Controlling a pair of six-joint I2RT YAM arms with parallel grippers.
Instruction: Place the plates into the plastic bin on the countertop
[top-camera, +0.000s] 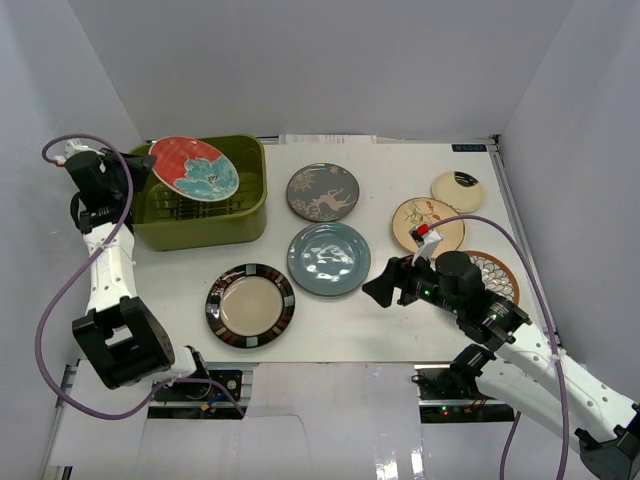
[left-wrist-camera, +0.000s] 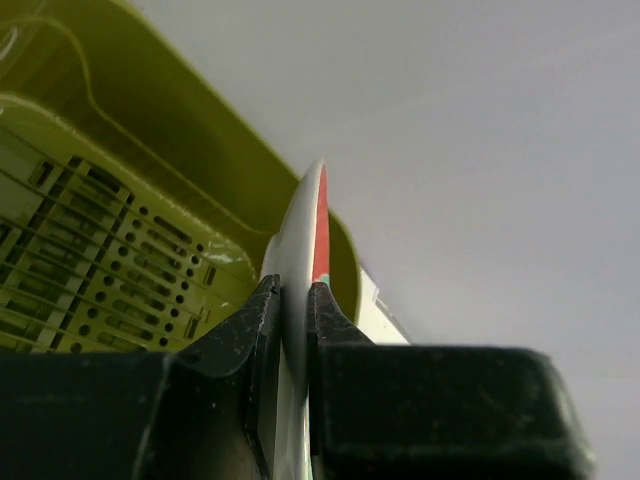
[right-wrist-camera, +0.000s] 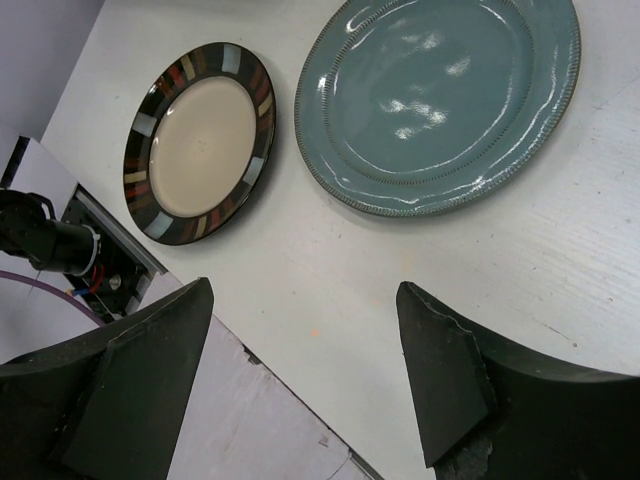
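Surface (top-camera: 340, 315): white and flat, with white walls on the left, far and right sides; 6 plates lie flat on it.
Bin (top-camera: 205, 228): olive-green tub at the far left of the surface. The left wrist view shows its slotted floor (left-wrist-camera: 100, 270).
Left arm: rises along the left wall and reaches to the bin's left side.
Right arm: comes in from the near right and points left across the surface.
Red-teal plate (top-camera: 195, 167): over the bin, tilted, face toward the camera. The left wrist view shows it edge-on (left-wrist-camera: 318, 215) above the bin's floor. I cannot tell whether it touches the bin.
Blue plate (top-camera: 329, 258): mid-surface, right of the bin's near corner, glossy in the right wrist view (right-wrist-camera: 440, 100).
Black-rimmed plate (top-camera: 250, 305): near and left of the blue plate, just beside it, cream centre with a striped dark rim (right-wrist-camera: 200, 140).
Deer plate (top-camera: 323, 192): grey, just beyond the blue plate, right of the bin.
Leaf plate (top-camera: 440, 215): cream, right of the deer plate.
Petal plate (top-camera: 495, 272): brown-rimmed, near and right of the leaf plate, partly hidden behind the right arm.
Small cream plate (top-camera: 458, 190): just beyond the leaf plate.
Left gripper (top-camera: 140, 170): clenched on the red-teal plate's left rim, 1 finger on each face (left-wrist-camera: 292, 290).
Right gripper (top-camera: 378, 290): released, jaws wide apart with nothing between them, hovering just right of the blue plate (right-wrist-camera: 305, 290).
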